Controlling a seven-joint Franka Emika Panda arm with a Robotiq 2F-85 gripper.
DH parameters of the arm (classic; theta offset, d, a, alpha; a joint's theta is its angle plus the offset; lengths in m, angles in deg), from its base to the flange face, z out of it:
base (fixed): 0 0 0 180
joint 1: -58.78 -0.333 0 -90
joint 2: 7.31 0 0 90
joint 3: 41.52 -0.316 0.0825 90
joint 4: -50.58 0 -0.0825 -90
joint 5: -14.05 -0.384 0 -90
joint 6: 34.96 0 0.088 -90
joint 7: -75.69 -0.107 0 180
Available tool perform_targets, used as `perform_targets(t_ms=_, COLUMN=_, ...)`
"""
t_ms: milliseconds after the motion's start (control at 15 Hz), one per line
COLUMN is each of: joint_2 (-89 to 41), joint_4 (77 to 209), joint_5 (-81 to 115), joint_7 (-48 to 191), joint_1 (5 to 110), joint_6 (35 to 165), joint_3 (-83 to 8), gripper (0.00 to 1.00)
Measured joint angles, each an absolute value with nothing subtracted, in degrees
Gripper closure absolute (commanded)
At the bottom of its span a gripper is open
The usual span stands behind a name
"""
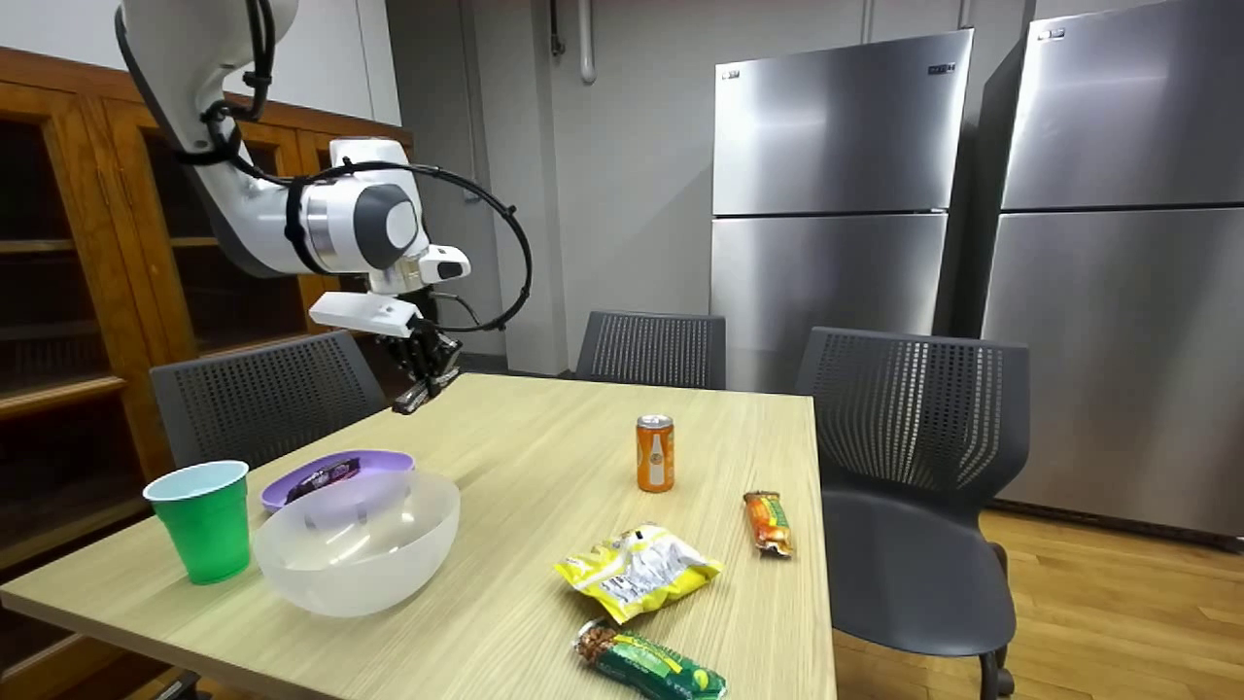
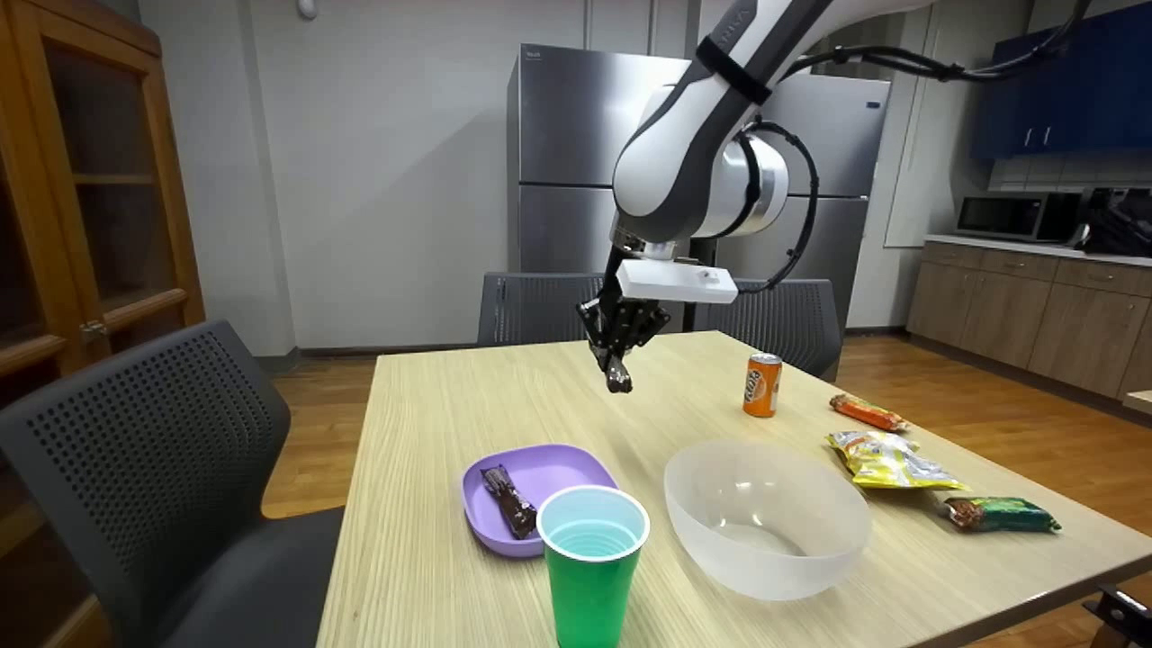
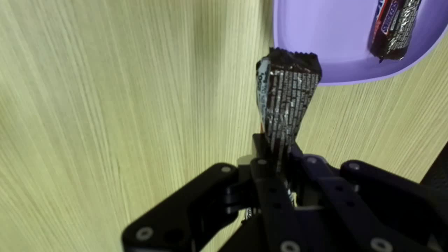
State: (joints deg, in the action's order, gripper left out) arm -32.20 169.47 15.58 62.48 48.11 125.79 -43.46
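Observation:
My gripper (image 3: 279, 150) is shut on a dark brown wrapped candy bar (image 3: 289, 94), which sticks out beyond the fingertips. Part of the bar is hidden between the fingers. In both exterior views the gripper (image 1: 433, 365) (image 2: 617, 346) holds the bar (image 1: 413, 397) (image 2: 618, 376) above the table. The nearest thing below is a purple plate (image 3: 322, 28), which also shows in both exterior views (image 1: 394, 457) (image 2: 576, 463). A second dark candy bar (image 3: 393, 31), marked Snickers, lies on the plate; it also shows in both exterior views (image 1: 324, 476) (image 2: 509, 504).
A green cup (image 1: 206, 525) and a frosted bowl (image 1: 379, 574) stand near the plate. An orange can (image 1: 655, 457), a yellow bag (image 1: 637, 574), a green-wrapped bar (image 1: 656, 666) and an orange-wrapped bar (image 1: 768, 525) lie farther along the table (image 1: 525, 428). Chairs (image 1: 914, 428) surround it.

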Motion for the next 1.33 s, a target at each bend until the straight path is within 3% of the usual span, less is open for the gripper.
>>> perform_targets(t_ms=1333, joint_2=-41.5, joint_4=165.4, joint_5=15.6, joint_7=73.0, joint_1=47.5, joint_6=127.3, joint_3=-51.7, gripper=0.97)
